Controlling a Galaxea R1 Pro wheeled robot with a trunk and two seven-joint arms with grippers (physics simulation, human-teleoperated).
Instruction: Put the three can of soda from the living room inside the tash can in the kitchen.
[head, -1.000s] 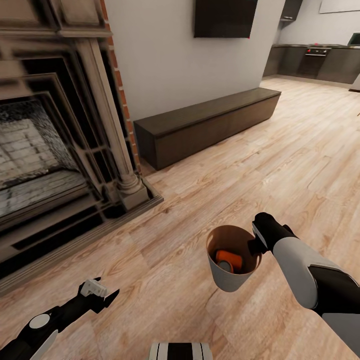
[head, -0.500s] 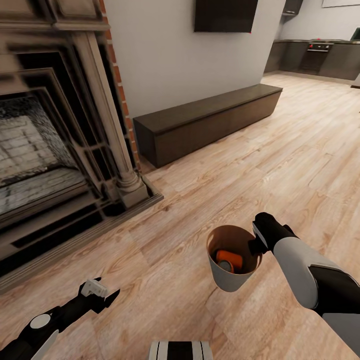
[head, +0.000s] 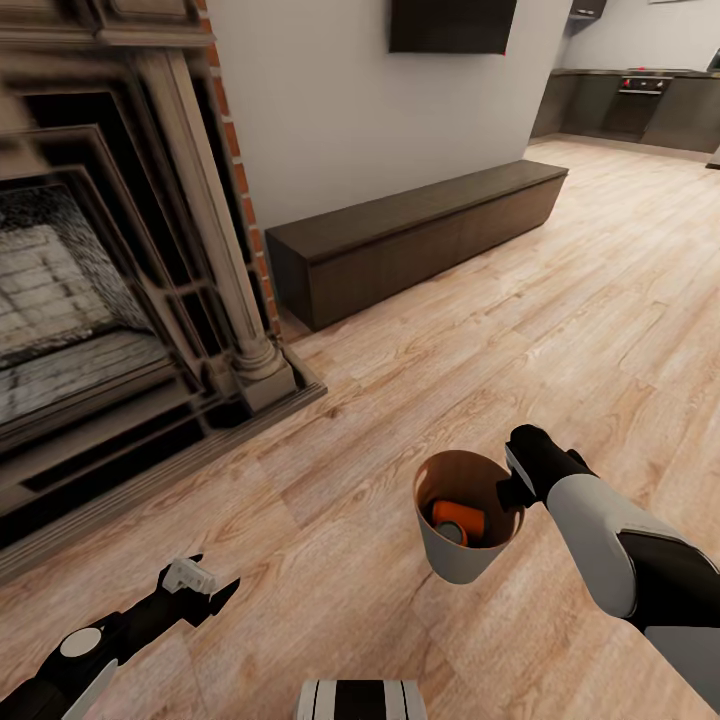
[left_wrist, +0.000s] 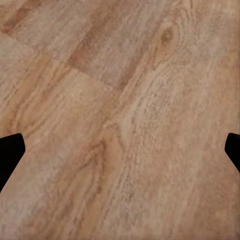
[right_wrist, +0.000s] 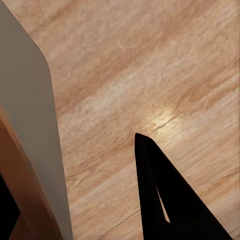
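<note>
At far left stands the brick fireplace (head: 90, 290) with its carved surround; below it the left gripper (head: 205, 592) hangs over the wood floor (head: 350, 420), its fingers spread wide and holding nothing. Toward the middle a long dark bench (head: 420, 235) runs along the wall under the black TV (head: 452, 25); lower down the tash can (head: 462, 555) is held off the floor, an orange can of soda (head: 457, 520) lying inside; the right gripper (head: 512, 490) pinches its rim. At far right the kitchen (head: 630, 100) shows in the distance.
</note>
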